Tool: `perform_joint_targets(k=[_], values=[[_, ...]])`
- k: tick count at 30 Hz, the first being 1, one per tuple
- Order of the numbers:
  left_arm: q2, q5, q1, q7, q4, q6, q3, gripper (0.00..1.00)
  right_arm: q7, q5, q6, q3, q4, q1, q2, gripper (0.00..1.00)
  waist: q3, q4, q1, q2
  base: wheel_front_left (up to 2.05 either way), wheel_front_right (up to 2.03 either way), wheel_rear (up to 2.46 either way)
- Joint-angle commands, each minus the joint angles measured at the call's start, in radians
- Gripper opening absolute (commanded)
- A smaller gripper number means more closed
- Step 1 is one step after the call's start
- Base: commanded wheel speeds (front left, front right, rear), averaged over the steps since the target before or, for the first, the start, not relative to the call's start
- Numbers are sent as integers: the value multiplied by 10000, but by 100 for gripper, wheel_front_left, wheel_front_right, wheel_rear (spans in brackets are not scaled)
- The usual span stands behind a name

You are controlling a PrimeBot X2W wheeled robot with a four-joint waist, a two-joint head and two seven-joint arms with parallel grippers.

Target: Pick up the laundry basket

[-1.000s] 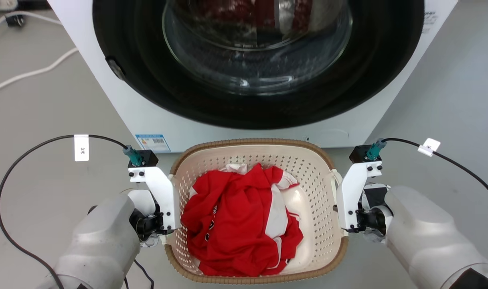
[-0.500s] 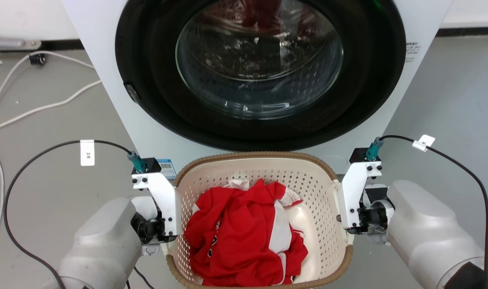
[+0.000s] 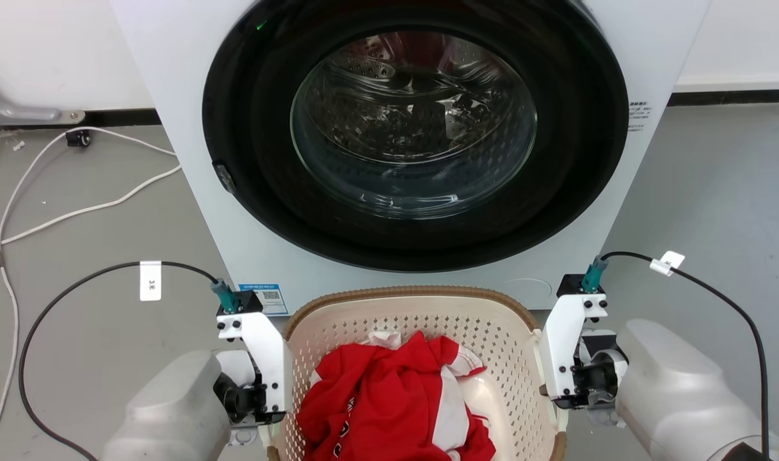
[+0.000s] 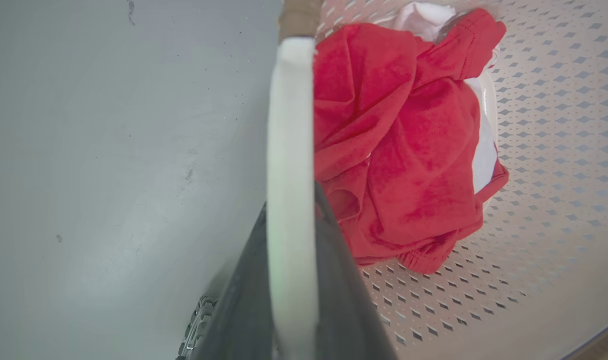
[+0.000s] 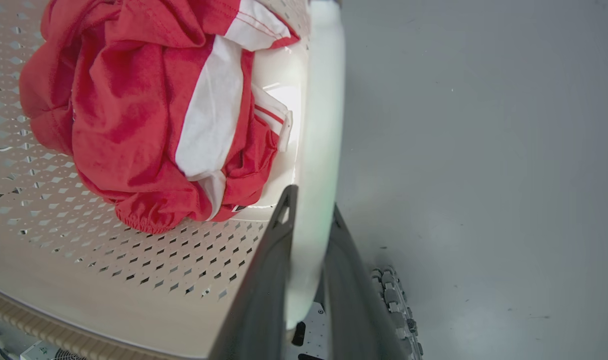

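Note:
The laundry basket (image 3: 403, 293) is cream with perforated walls and a brown woven-look rim, and sits at the bottom centre of the head view in front of the washing machine. Red and white clothes (image 3: 389, 403) lie inside it. My left gripper (image 4: 291, 200) is shut on the basket's white left handle (image 4: 290, 125), with a dark finger on each side of it. On the other side, my right gripper (image 5: 311, 202) is shut on the white right handle (image 5: 323, 100). In the head view both wrists press against the basket's sides and hide the fingers.
A white front-loading washing machine (image 3: 171, 128) with its round dark door (image 3: 415, 121) shut stands directly behind the basket. White cables (image 3: 75, 211) trail over the grey floor at the left. Black cables (image 3: 715, 294) loop from both wrists. Part of the robot's wheel (image 5: 393, 300) shows below the right handle.
The head camera has moved, so the washing machine and basket sit lower in the picture, with more wall and floor visible. Both grippers have stayed clamped on the handles.

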Motion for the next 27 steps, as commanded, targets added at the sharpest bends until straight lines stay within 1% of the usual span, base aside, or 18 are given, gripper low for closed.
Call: perform_joint_targets(k=[1, 10, 16, 27], values=[[-41, -33, 66, -78, -73, -54, -25, 0, 57, 40, 32, 10, 22, 159, 71, 0, -39, -4, 1, 0, 0, 0, 0], [-65, -162, 276, -195, -148, -54, -165, 0, 2, 33, 32, 10, 39, 307, 144, 0, -144, -40, 1, 0, 0, 0, 0], [-52, -240, 211, -295, -184, -54, -191, 0, -232, 23, 32, -26, 40, 220, 181, 0, -115, -64, 1, 0, 0, 0, 0], [-101, -376, 226, -483, -243, -54, -316, 0, -236, -26, 32, 13, 46, 202, 194, 0, -139, -58, 1, 0, 0, 0, 0]])
